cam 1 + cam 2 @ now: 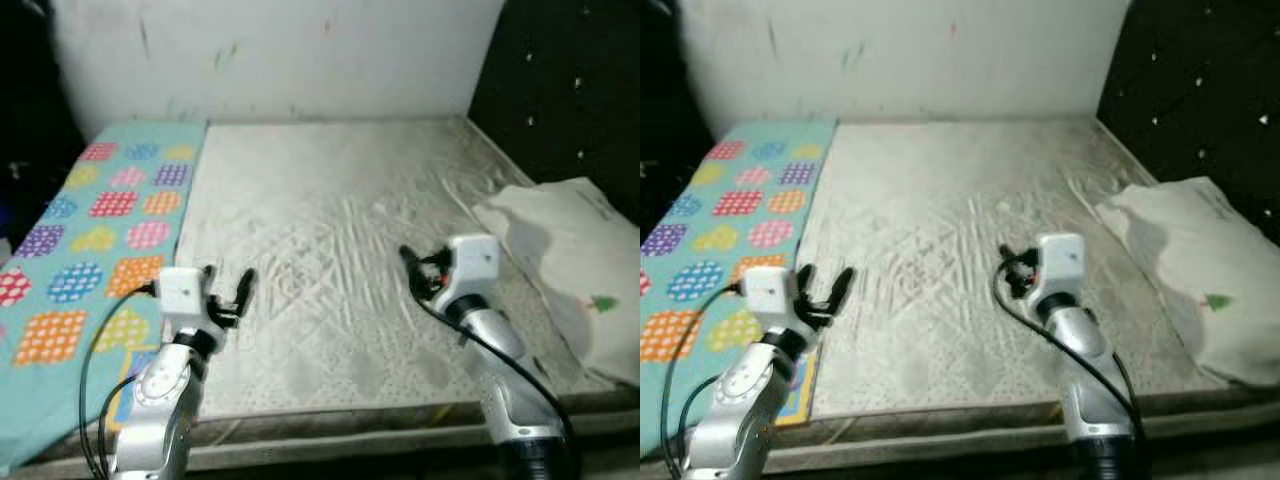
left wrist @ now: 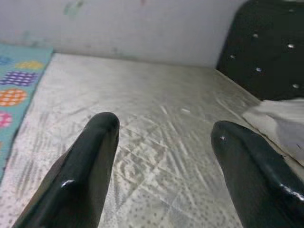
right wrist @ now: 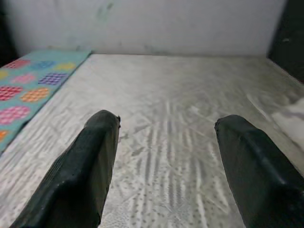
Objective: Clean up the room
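Both grippers hover over the bare mattress (image 1: 330, 230) with fingers spread and nothing between them — the left gripper (image 1: 228, 293) near the mattress's left edge, the right gripper (image 1: 418, 270) toward its right half. A turquoise blanket (image 1: 95, 230) with coloured dotted patches lies along the mattress's left side. A white pillow (image 1: 575, 260) on the right edge bears a small green tree print — no writing is readable.

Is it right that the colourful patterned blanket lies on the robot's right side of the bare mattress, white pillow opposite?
Not quite. The patterned blanket lies on the robot's left of the mattress, as the left eye view shows; the white pillow is on the right.
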`<state>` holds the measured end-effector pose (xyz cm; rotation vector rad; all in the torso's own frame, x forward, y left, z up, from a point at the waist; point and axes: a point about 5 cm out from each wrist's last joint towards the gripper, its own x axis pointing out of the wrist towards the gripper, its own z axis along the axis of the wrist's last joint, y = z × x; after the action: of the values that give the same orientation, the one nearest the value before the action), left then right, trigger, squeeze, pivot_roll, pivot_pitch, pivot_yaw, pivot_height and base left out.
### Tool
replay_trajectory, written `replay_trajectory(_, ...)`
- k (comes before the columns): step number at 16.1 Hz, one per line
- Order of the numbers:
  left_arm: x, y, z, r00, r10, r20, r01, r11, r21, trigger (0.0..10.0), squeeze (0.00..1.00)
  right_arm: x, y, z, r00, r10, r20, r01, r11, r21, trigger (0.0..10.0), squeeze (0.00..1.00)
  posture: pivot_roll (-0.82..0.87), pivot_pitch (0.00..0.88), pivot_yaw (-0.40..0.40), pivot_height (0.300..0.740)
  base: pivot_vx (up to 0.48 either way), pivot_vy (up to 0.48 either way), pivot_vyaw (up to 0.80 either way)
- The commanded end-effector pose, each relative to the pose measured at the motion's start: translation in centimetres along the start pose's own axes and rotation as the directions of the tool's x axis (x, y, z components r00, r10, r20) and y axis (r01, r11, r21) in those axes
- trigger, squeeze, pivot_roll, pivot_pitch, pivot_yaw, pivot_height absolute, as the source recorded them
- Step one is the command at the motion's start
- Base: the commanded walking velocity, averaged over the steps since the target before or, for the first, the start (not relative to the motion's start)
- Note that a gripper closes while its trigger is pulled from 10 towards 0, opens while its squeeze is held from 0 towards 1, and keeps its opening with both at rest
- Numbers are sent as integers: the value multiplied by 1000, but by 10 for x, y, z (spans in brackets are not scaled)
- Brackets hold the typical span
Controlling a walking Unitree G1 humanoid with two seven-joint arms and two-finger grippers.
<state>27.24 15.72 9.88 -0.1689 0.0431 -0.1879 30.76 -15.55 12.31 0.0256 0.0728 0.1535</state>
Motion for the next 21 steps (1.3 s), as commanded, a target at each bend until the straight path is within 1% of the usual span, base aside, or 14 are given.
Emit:
replay_trajectory(1,-1,9,4,1000,27,9,-27,999,22,10000,0,3,8,5,1000,20,15,-20,1000,-2,10000,0,-102,0,-9,740,0,480,0)
replay_trajectory(8,0,9,5,1000,26,11,-27,999,21,10000,0,2,12,2,999,46,-7,-46,999,-4,10000,0,-102,0,-9,740,0,480,0)
replay_trajectory(12,0,9,4,1000,29,8,-29,999,19,10000,0,1,15,0,998,66,-17,-65,998,17,10000,0,-103,0,-7,740,0,480,0)
replay_trajectory(14,0,10,5,999,34,17,-34,999,27,10000,0,0,17,-2,996,89,-24,-88,995,45,10000,0,-103,0,-7,740,0,448,0)
replay_trajectory(15,-2,13,6,998,58,23,-59,997,40,10000,0,-3,19,-3,994,105,-23,-104,994,38,10000,0,-102,0,-8,740,0,0,0)
replay_trajectory(16,-7,25,7,991,129,29,-131,990,57,10000,0,-8,15,-4,997,78,-15,-78,997,-8,10000,0,-103,0,-8,740,0,0,0)
replay_trajectory(17,-13,37,8,980,196,30,-198,978,71,10000,0,-12,8,-5,1000,21,1,-21,996,-82,10000,0,-105,0,-9,740,0,0,0)
replay_trajectory(18,-24,47,7,970,241,19,-242,968,60,10000,0,-17,0,-8,999,-32,18,34,990,-135,10000,0,-103,0,-10,740,0,0,0)
replay_trajectory(19,-29,49,6,969,246,17,-246,967,66,10000,0,-19,-2,-8,999,-43,24,46,988,-146,10000,0,-101,0,-11,740,0,0,0)
replay_trajectory(20,-40,54,3,958,282,48,-285,952,115,10000,0,-19,-3,-9,999,-33,16,35,992,-125,10000,0,-98,0,-12,740,0,0,0)
replay_trajectory(21,-44,57,2,949,309,56,-313,943,112,10000,0,-20,-3,-10,1000,-25,11,26,994,-110,10000,0,-98,0,-12,740,0,0,0)
